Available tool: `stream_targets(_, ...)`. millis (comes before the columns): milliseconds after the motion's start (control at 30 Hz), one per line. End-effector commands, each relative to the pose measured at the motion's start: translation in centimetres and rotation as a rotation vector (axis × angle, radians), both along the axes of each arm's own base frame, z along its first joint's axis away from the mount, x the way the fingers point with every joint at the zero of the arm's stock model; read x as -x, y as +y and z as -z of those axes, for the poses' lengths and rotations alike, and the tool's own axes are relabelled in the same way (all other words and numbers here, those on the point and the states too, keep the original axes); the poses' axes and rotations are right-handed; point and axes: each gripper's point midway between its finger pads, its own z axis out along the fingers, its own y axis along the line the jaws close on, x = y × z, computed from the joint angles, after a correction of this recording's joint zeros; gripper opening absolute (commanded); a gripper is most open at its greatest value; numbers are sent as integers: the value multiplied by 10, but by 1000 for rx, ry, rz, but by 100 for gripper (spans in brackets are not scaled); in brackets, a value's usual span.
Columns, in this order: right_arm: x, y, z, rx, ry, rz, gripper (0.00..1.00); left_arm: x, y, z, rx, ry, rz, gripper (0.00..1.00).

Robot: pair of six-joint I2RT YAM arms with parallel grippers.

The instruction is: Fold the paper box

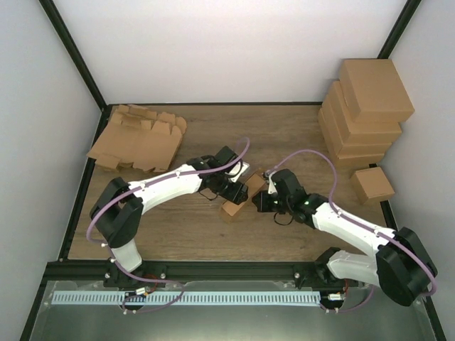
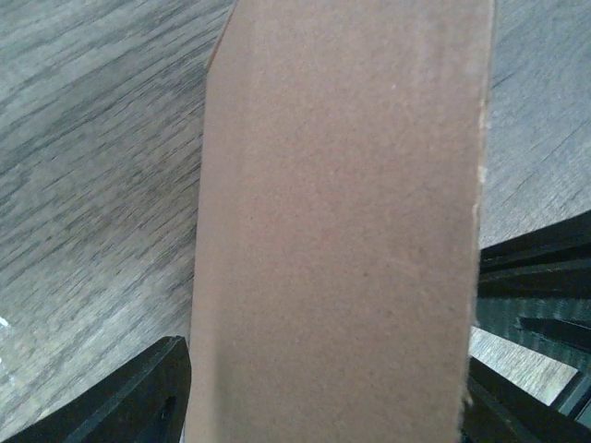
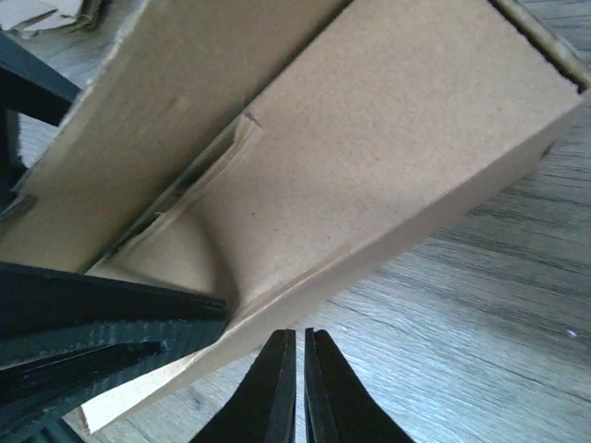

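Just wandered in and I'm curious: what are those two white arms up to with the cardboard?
Two robot arms are working on a small paper box in the middle of the table. The left gripper has its fingers on either side of one cardboard panel; whether it is squeezing it is unclear. The right gripper is shut, with its tips at the box's edge, holding nothing. Flat blanks lie at the far left, and a stack of finished boxes stands at the far right.
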Motion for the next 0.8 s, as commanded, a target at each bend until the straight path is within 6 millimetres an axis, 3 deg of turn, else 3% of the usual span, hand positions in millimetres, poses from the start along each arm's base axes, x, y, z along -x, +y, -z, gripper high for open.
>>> stream_targets(0,-8,-10,-13,50,-49,47,4,-5,7,15,-107,-31,-5,66)
stream_targets(267,-39,-36,-31,90,-81,84,7,-3,11,33,-139,-37,29,63)
stream_targets(367,-51,-40,-47,96,-145,61,15,-3,10,34,-139,-33,49,64)
stream_targets(633,-77,-36,-54,256,-291,-99,20,-14,4,3,-110,-96,53,75)
stream_targets(767,-88,-46,-64,330,-385,-93,26,-16,0,-8,-88,-107,53,81)
